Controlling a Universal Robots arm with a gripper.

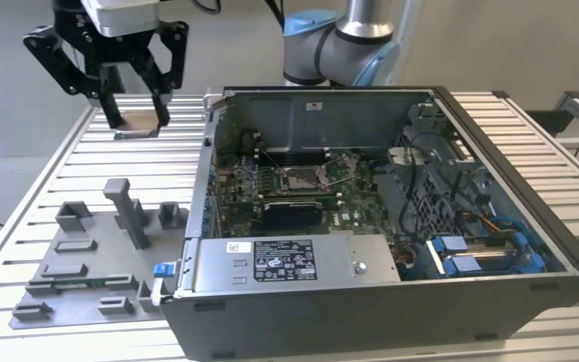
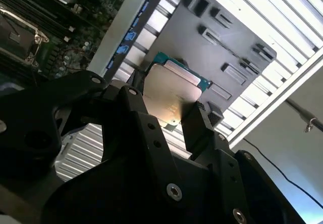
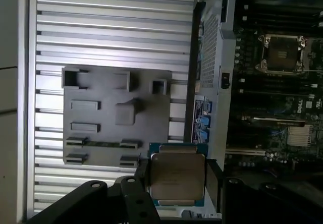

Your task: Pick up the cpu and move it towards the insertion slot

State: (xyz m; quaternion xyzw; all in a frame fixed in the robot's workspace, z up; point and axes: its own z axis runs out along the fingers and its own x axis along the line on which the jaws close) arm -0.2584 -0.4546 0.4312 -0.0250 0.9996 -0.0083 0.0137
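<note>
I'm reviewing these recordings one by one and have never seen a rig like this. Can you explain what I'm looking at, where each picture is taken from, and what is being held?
The machine is a single robot arm ending in a black two-fingered hand. The exterior view comes from a camera off the arm. Both wrist views come from cameras riding on the arm, looking past the hand. A slatted metal table carries an open computer case and, on the exterior view's left, a grey fixture plate. The hand is shut on the cpu, a thin silvery square, and holds it above the table beside the case. The insertion slot is the metal-framed socket on the board inside the case.
</note>
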